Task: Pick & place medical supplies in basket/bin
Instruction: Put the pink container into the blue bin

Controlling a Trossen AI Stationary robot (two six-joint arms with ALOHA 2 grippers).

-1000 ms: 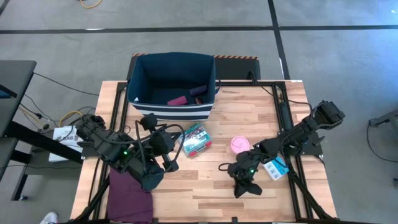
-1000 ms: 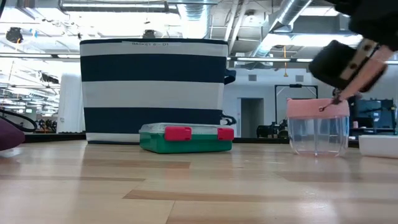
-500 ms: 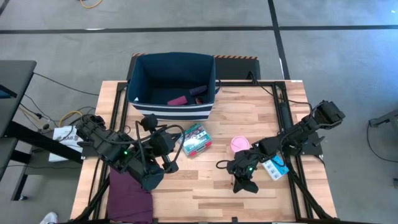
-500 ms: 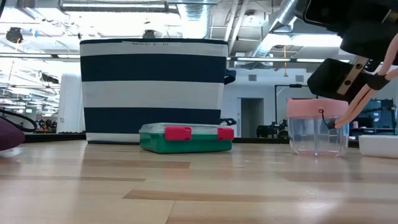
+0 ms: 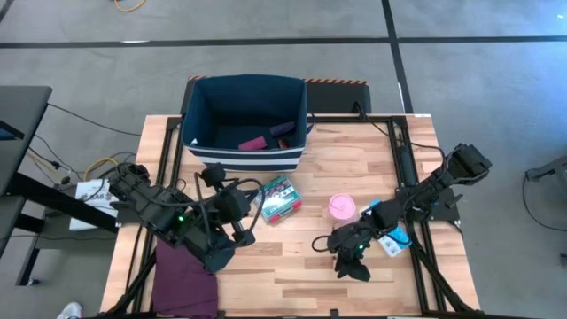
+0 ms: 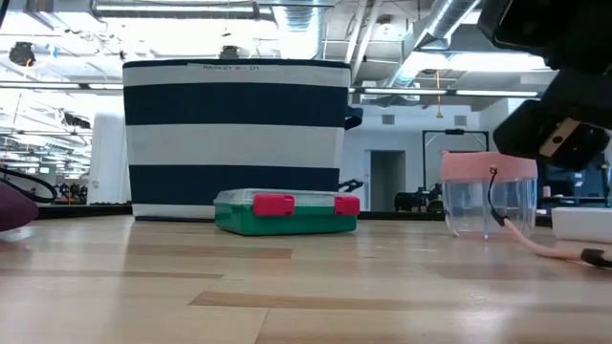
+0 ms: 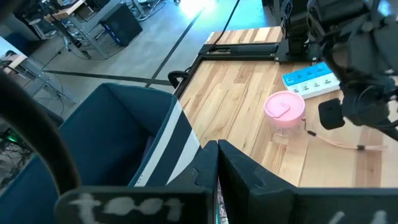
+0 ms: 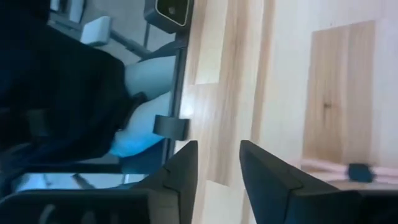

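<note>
The navy bin [image 5: 246,124] with white stripes stands at the table's far edge, with a magenta roll [image 5: 254,142] and a purple roll [image 5: 282,130] inside. The green-red packet [image 5: 281,198] lies flat in front of it. A clear tub with a pink lid [image 5: 342,207] stands upright, and a blue-white pill strip [image 5: 392,237] lies to its right. A thin pink strip with a dark tip [image 6: 545,250] lies on the table under my right gripper [image 8: 217,165], which is open and empty. My left gripper [image 7: 217,163] hangs shut and empty above the table, left of the packet.
A folded purple cloth [image 5: 182,275] lies at the near left corner. Black frame rails run along the table's left and right edges. Bare wood lies between the packet, the tub and the near edge.
My right gripper has let go of the thin pink strip, tipping as it did so. The strip hung from the fingers in front of the tub and now lies flat on the table.
</note>
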